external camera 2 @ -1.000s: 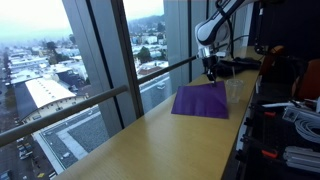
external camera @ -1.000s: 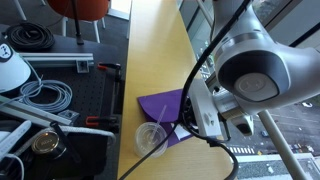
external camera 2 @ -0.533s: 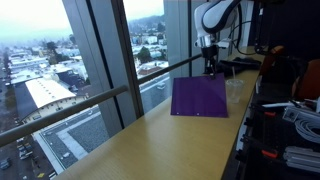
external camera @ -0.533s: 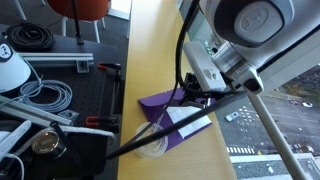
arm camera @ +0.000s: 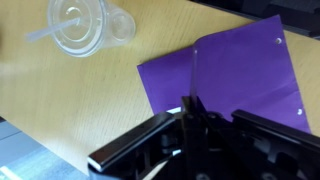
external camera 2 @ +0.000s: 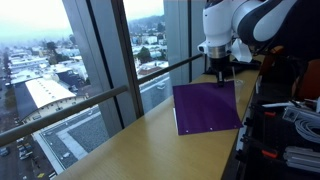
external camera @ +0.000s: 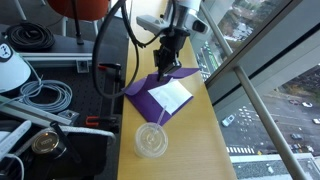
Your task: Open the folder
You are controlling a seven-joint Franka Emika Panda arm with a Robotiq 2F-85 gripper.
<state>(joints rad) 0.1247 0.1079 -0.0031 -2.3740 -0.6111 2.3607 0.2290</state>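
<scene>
Black shelving fills the left of an exterior view, with a grey coil of cable lying on it. To its right runs the yellow wooden table. On the table, near the shelving, stands the clear plastic cup with a straw leaning out of it. Just beside the cup, higher in the picture, lies the folder, purple and spread on the wood, with white sheets showing inside it. My gripper hangs over the folder's far side, and my arm reaches down from the top of the picture.

In an exterior view taken along the table, window glass takes up the left half, with a town beyond it. The table runs off to the right, and there the folder's cover stands raised, tilted nearly upright, its purple face toward the camera. My gripper sits at the cover's top edge, fingers together, clamped on that edge.

In the wrist view the cup sits at upper left on bare wood, well apart from my fingers. To its right the folder shows as two purple panels meeting at a crease, with two small pale dots near the right edge. My gripper comes in from the bottom, its dark jaws closed at the crease's lower end. Whether they pinch one panel or both I cannot tell.
</scene>
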